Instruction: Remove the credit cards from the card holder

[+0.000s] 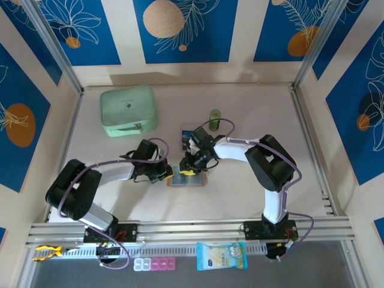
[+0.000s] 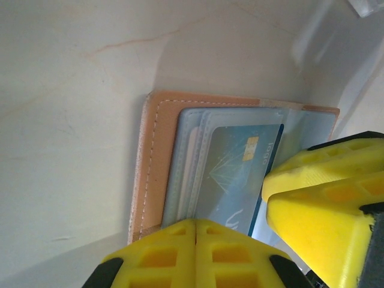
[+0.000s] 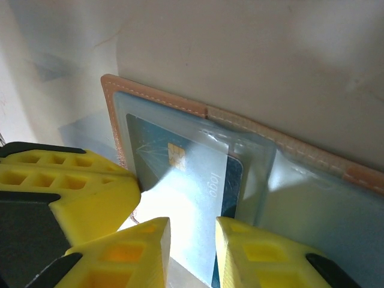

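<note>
Though blurred overhead, chipped card [image 3: 186, 180] close-up.

Your pale table [image 1: 252, 198] holds a green case [image 1: 129, 111], a green tube [image 1: 215, 117], credit cards [image 1: 188, 135] and the open card holder [image 1: 195, 180].

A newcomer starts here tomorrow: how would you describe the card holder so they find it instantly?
From the big mint-green zip case at far left, come nearer and toward the middle, where the left end effector and right end effector meet. Under them lies the card holder, open flat: the only tan-pink leather piece, white-stitched, with a blue card in its clear pocket.
</note>
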`<act>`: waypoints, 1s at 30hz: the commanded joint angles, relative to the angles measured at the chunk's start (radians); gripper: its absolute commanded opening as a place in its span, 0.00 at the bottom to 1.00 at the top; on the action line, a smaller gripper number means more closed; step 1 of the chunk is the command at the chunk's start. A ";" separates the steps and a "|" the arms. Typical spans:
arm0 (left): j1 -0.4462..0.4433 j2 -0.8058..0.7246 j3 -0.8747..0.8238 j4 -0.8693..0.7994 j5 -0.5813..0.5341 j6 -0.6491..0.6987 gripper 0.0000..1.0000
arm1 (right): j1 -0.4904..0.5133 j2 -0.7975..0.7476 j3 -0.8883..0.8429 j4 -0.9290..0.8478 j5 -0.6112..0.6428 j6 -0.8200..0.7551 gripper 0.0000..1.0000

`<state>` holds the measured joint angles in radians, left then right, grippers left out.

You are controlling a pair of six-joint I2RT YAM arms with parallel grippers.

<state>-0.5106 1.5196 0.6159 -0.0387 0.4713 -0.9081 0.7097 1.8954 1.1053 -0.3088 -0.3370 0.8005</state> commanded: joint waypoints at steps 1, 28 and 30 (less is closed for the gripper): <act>0.014 -0.028 0.005 -0.051 -0.002 0.018 0.04 | 0.011 -0.007 0.014 -0.066 0.039 -0.020 0.28; 0.021 0.039 0.078 -0.057 0.058 0.073 0.04 | 0.019 -0.068 0.008 -0.047 0.028 -0.032 0.28; 0.020 0.048 0.073 -0.076 0.042 0.077 0.04 | 0.022 -0.056 0.011 -0.049 0.020 -0.032 0.29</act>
<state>-0.5011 1.5505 0.6762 -0.0940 0.5053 -0.8562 0.7212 1.8282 1.1107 -0.3561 -0.2771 0.7635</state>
